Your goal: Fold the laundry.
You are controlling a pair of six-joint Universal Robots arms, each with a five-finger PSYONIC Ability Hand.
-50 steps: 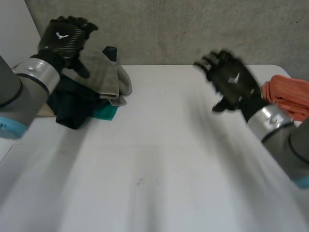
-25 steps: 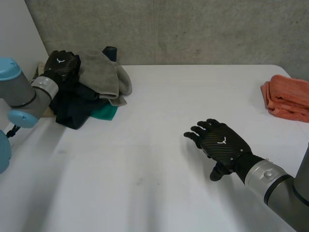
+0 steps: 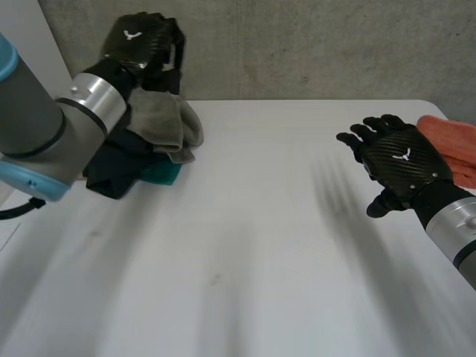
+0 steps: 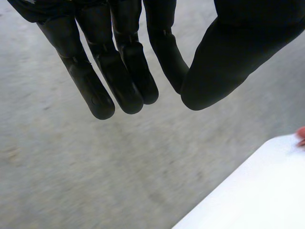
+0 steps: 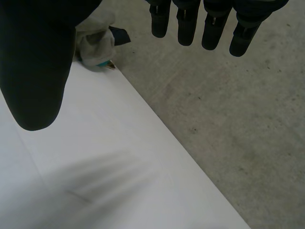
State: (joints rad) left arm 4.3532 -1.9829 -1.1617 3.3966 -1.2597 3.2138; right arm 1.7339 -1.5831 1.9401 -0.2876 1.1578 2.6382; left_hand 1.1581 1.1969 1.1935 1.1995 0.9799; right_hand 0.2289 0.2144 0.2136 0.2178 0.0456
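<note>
A pile of laundry sits at the table's far left: a grey towel (image 3: 162,120) on top, a dark navy garment (image 3: 111,169) and a teal piece (image 3: 162,175) under it. My left hand (image 3: 139,42) is raised above the pile's back. In the left wrist view its fingers (image 4: 119,71) and thumb (image 4: 224,57) are drawn together with nothing between them. My right hand (image 3: 399,160) hovers open over the table's right side, with its fingers spread. The right wrist view has its straight fingers (image 5: 190,21) pointing toward the grey concrete wall.
A folded orange cloth (image 3: 457,145) lies at the far right edge, just behind my right hand. A grey concrete wall (image 3: 312,44) runs along the back of the white table (image 3: 245,245), and a white panel (image 3: 22,37) stands at the far left.
My left hand closed its fingers on the pile, then rose up and to the right without cloth. My right hand swung down to mid-table, then back out to the right.
</note>
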